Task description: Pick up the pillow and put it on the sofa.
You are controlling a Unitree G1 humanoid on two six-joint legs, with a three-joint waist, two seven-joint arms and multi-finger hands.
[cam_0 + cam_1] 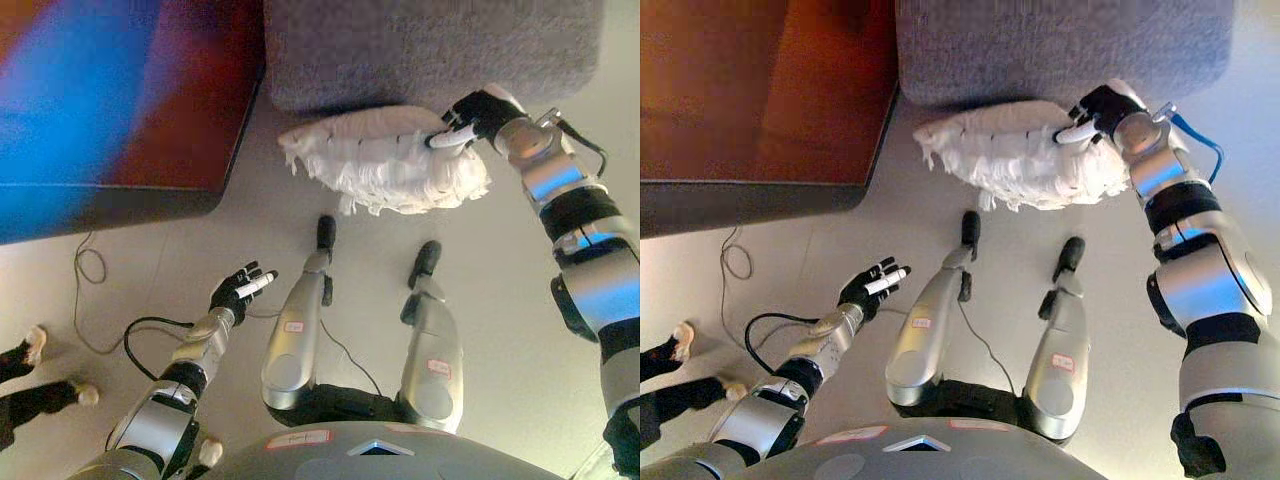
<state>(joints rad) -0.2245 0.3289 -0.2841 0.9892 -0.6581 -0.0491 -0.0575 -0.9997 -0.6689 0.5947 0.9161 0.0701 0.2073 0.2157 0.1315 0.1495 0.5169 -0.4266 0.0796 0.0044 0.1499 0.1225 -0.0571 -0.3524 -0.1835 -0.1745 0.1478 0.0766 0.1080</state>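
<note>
Fingers [1077, 131] of my right hand [1102, 112] are curling over the far right corner of the pillow [1015, 158], one white-tipped finger lying flat across the frilly fabric, so I am gripping the cushion by that end. Whether my thumb is tucked beneath the cloth I cannot quite tell, since the pillow is hiding it. My right arm is reaching out far and to the right, the wrist sitting just beside the pillow's right end.

The pillow is white and ruffled, stretching left from my hand, its far edge lying right up against the near edge of the grey sofa [1060, 45]. It seems to be held up above the pale floor [840, 240] rather than on the seat (the angle from above is making its height hard to judge).

My left hand [240, 288] is hanging low on the near left, well apart from the pillow, its fingers spreading loosely and holding nothing. A dark reddish-brown table [760, 90] is filling the far left, next to the sofa's left side. A person's feet [675, 345] are showing at the near left edge, and a thin cord [735, 262] is looping on the floor between them and the table.
</note>
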